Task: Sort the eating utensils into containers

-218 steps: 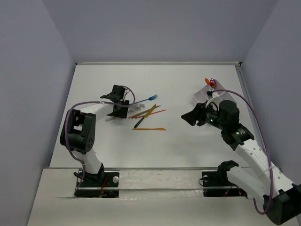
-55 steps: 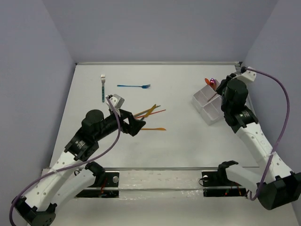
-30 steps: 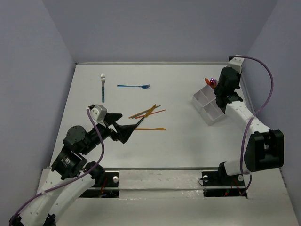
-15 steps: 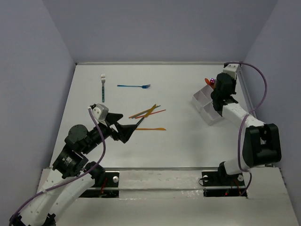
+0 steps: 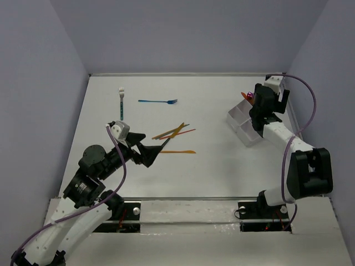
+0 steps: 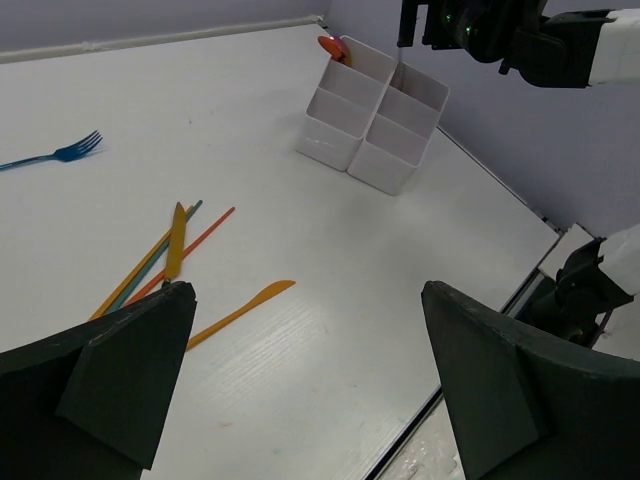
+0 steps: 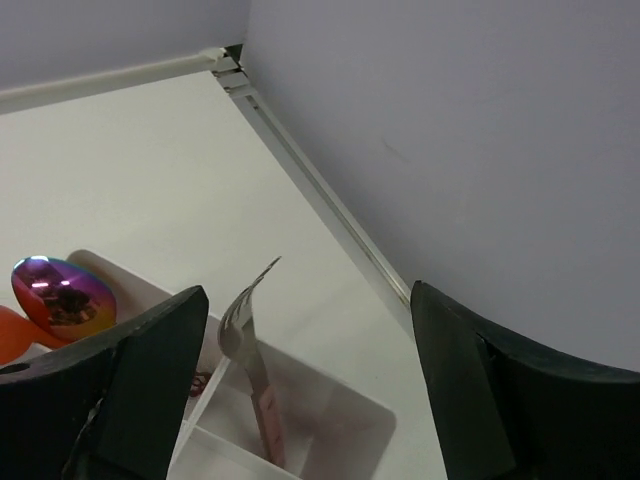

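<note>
- The white surface (image 5: 216, 113) carries everything, and purple walls (image 5: 183, 33) close it in on three sides.
- The left arm (image 5: 91, 163) reaches in from the near left. The right arm (image 5: 277, 132) stretches along the right side toward the far right corner.
- The box (image 5: 247, 126) is white with four compartments. It stands near the right wall, turned at an angle to the surface's edges.
- The left claw (image 5: 151, 149) hovers above the surface at the near end of a loose bundle of utensils. Its fingers are spread very wide, with nothing between them.
- The right claw (image 7: 308, 300) hangs over the far end of the box. Its fingers are wide apart and grip nothing.
- A silver fork (image 7: 247, 335) stands tines up in the compartment below the right claw. It leans a little and is clear of both fingers.
- An iridescent spoon (image 7: 50, 285) and an orange piece (image 7: 14, 330) stick up from the next compartment, at the box's far corner.
- The bundle (image 5: 173, 132) of yellow, orange, red and dark sticks lies crossed at mid-surface, well apart from the box.
- An orange knife (image 5: 178, 151) lies alone just on the near side of the bundle.
- A blue fork (image 5: 158, 101) lies farther back, with its tines to the right.
- A green-handled fork (image 5: 121, 104) lies at the far left, with its tines toward the back wall.
</note>
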`<move>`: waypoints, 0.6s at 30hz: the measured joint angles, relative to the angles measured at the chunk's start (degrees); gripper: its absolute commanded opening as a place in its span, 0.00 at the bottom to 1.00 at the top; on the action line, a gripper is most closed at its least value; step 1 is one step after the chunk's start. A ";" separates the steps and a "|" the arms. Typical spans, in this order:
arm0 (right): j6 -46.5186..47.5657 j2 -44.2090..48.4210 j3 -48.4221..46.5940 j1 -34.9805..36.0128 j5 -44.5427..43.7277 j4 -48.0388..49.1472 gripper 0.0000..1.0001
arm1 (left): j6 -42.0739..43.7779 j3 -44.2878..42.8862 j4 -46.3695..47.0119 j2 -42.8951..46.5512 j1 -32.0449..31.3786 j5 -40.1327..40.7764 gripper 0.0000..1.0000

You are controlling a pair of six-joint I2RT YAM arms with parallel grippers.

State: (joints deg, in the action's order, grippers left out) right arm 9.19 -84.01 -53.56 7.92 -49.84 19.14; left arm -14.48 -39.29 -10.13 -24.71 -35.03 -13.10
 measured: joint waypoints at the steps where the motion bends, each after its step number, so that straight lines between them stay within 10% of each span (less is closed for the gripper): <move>1: -0.44 0.28 -0.31 0.00 0.22 -1.01 0.98 | 0.00 0.00 0.00 -0.07 0.00 0.20 0.99; 18: -20.85 17.35 -10.19 1.57 16.41 -29.22 1.00 | -2.86 -3.72 -1.81 -14.69 0.00 11.50 0.87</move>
State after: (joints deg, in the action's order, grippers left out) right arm -11.66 -66.65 -63.75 9.50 -33.43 -10.09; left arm -17.34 -43.00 -11.94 -39.40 -35.03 -1.61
